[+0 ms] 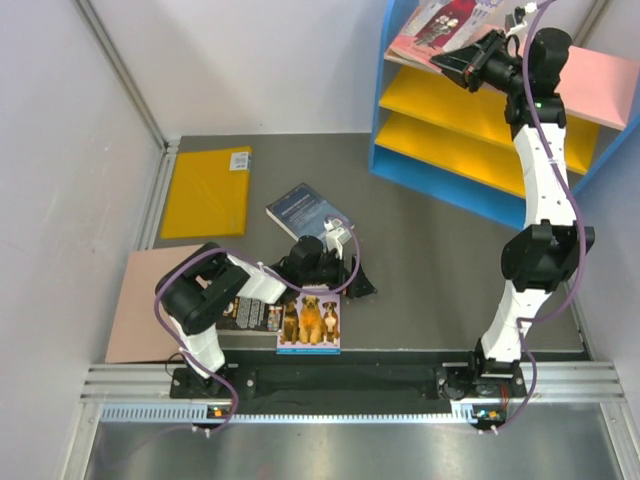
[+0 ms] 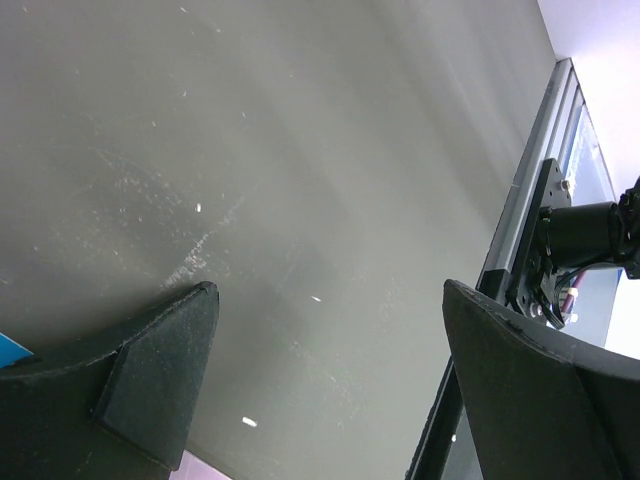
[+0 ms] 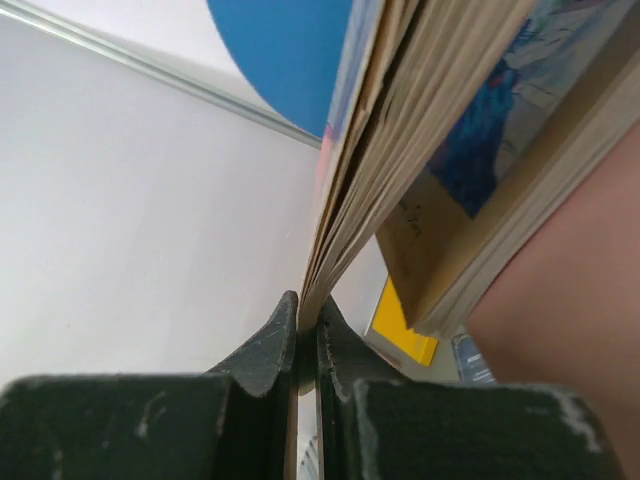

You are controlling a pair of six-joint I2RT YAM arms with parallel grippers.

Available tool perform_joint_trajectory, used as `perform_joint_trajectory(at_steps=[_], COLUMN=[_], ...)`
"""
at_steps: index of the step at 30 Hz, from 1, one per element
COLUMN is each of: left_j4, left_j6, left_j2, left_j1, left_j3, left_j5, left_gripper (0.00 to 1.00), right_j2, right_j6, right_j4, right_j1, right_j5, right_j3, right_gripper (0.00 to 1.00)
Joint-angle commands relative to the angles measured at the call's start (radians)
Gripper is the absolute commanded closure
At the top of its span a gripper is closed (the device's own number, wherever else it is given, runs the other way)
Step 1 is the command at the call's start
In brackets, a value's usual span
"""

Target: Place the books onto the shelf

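Jaws of the right gripper [image 3: 308, 318] are clamping the edge of a red-and-white book [image 1: 440, 22], holding it at the pink top of the shelf [image 1: 470, 195] in the far right corner of the desk [image 1: 430, 260], just beside a tan book [image 3: 500, 150] lying there. Those of the left gripper [image 2: 330, 300] are gaping, empty, low over bare desk. Three books are waiting: a dog book [image 1: 310, 322] and a black book [image 1: 248, 315] at the front edge, and a navy book [image 1: 300, 208] behind them. Cover lettering is proving too small to read.
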Motion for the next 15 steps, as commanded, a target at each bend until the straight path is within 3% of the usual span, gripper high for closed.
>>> perform_joint_trajectory(at_steps=[1, 9, 15], left_j4=[-0.030, -0.029, -0.018], left_j6=[0.007, 0.005, 0.004], left_j2=[0.031, 0.037, 0.039], left_j1=[-0.008, -0.009, -0.012], left_j3=[0.002, 0.005, 0.001], left_j5=[-0.010, -0.007, 0.002], left_gripper=[0.01, 0.01, 0.01], right_j2=[-0.008, 0.006, 0.022], right_j6=[0.070, 0.098, 0.104], right_j4=[0.073, 0.075, 0.053], right_j1=[-0.015, -0.014, -0.014], right_j5=[-0.031, -0.028, -0.022], right_j3=[0.090, 0.095, 0.093], right_gripper=[1.00, 1.00, 0.87])
